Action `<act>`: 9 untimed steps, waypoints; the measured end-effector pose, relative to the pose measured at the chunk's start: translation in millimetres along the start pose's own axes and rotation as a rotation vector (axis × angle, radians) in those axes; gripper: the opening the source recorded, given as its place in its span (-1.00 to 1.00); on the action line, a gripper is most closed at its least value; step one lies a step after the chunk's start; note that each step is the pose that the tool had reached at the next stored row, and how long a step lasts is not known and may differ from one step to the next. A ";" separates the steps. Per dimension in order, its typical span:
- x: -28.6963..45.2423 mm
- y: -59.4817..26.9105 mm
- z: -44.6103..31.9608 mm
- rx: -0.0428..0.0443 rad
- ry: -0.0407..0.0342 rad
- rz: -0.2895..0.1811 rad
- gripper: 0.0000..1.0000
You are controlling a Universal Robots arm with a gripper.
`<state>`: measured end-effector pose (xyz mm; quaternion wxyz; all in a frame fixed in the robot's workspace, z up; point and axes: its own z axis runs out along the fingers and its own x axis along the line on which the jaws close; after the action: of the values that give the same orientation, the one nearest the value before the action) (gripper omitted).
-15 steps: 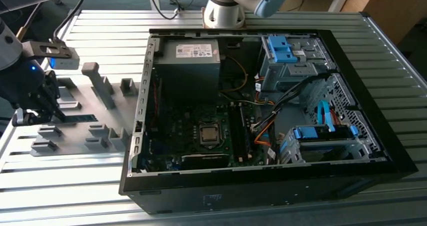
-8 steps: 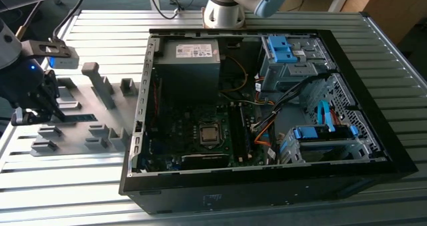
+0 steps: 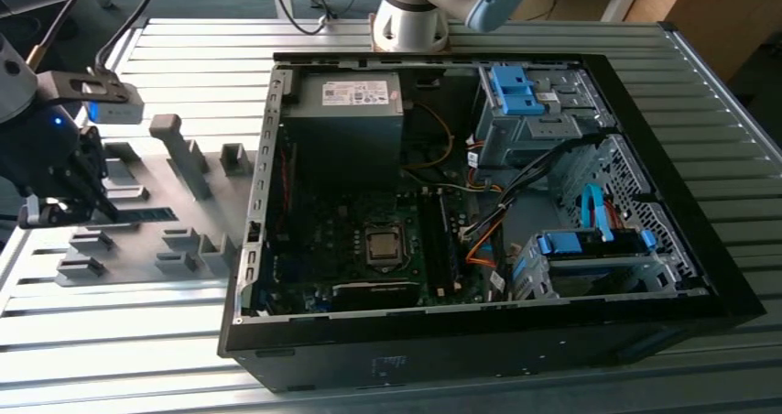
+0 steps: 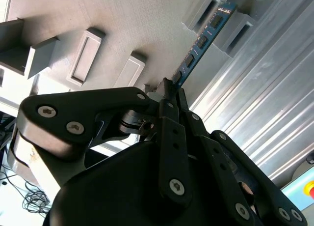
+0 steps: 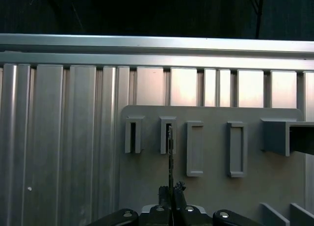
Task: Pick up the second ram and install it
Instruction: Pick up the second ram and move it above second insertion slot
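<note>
Here the gripper is pinched nearly closed on the second ram, just above the grey holder plate.

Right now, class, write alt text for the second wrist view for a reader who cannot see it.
The black gripper is closed on the near end of the second ram, whose far end sticks out above the grey holder plate.

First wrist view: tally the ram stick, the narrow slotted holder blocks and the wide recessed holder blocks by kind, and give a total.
Ram stick: 1
Narrow slotted holder blocks: 2
Wide recessed holder blocks: 2
Total: 5
</note>
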<state>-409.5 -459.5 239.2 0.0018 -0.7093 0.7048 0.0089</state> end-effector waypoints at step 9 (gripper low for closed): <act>0.0 0.0 -2.9 -0.0001 0.0000 0.000 -0.72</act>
<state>-409.5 -459.5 242.1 0.0017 -0.7094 0.7048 0.0089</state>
